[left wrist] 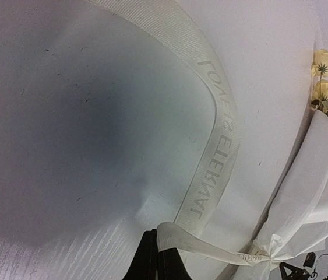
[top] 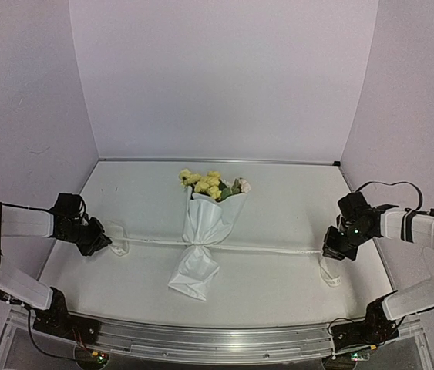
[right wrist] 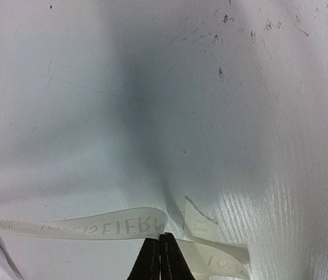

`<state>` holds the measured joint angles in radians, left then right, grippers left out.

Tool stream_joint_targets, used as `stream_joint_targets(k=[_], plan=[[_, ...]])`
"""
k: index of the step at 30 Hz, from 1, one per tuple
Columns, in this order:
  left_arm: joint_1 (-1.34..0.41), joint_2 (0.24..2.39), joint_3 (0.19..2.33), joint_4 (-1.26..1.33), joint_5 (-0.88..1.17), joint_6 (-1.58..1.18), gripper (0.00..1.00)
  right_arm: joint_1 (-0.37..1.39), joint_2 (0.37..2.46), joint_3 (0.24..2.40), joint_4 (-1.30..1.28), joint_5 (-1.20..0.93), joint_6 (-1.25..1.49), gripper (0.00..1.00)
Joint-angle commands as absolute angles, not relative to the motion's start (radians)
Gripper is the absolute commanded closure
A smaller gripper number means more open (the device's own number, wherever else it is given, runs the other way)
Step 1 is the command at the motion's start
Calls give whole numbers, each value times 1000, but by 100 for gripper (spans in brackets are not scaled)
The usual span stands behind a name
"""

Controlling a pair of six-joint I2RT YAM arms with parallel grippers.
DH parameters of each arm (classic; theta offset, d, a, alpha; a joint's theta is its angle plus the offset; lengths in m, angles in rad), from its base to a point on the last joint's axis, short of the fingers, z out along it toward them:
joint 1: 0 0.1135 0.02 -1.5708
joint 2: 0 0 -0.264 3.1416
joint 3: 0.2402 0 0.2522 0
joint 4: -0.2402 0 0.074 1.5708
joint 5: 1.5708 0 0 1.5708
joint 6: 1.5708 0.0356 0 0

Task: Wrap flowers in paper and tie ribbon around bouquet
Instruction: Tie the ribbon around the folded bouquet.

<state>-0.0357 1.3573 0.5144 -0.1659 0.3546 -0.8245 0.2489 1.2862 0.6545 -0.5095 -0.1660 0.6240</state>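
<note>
The bouquet lies mid-table: yellow flowers stick out of a white paper cone, pinched at the waist. The cream ribbon is knotted at that waist and stretches straight out to both sides. My left gripper is shut on its left length, with a slack printed loop curving beyond the fingers. My right gripper is shut on the right length, whose loose tail curls beside the fingers. In the left wrist view the flowers, paper and knot sit at the right edge.
White walls enclose the table at the back and on both sides. A metal rail runs along the near edge between the arm bases. A black cable arches over the right arm.
</note>
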Motion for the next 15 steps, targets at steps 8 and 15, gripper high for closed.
stream_joint_targets(k=[8, 15], plan=[[-105, 1346, 568, -214, 124, -704, 85, 208, 1326, 726, -744, -122, 494, 95], [-157, 1274, 664, -301, 36, -644, 31, 250, 1275, 755, -799, -96, 451, 59]])
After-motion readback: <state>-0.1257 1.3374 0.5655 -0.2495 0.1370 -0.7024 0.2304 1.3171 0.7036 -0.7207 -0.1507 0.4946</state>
